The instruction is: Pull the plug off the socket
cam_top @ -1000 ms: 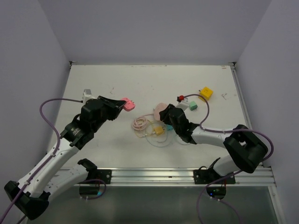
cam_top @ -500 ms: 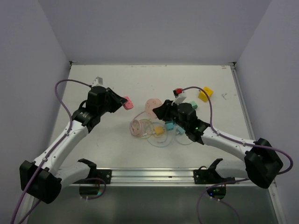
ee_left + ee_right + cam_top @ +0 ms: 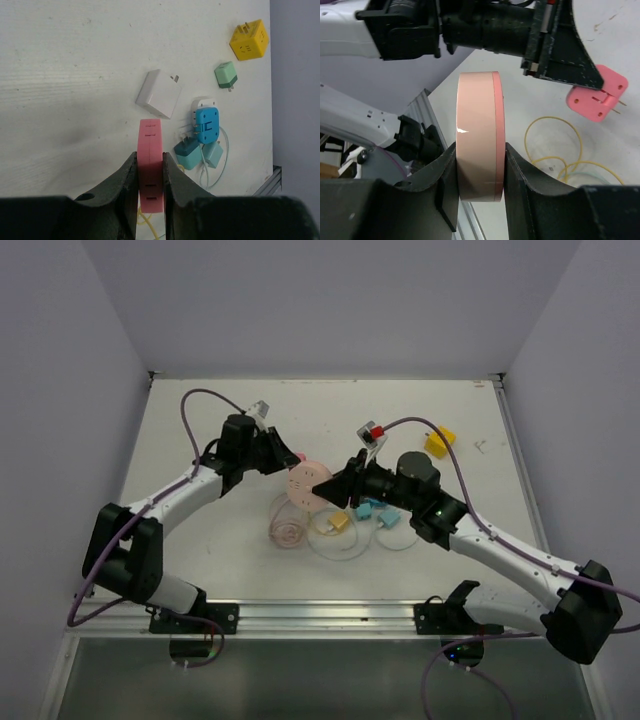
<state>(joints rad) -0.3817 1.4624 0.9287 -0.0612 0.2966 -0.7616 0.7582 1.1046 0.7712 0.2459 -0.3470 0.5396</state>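
left jaws pinch the flat bright-pink plastic plug (image 3: pixel 150 135) edgewise; right jaws clamp the pale-pink round disc socket (image 3: pixel 476 110). from the right wrist, the plug sits apart, between the socket's two and three o'clock. its prongs look bare, so the pull seems done; next calls for lowering both onto the white bench (image 3: pixel 200 420).

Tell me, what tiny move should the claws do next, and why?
Probably lower the left claw and set the pink plug on the table: its prongs already show bare, apart from the round socket in the right claw.
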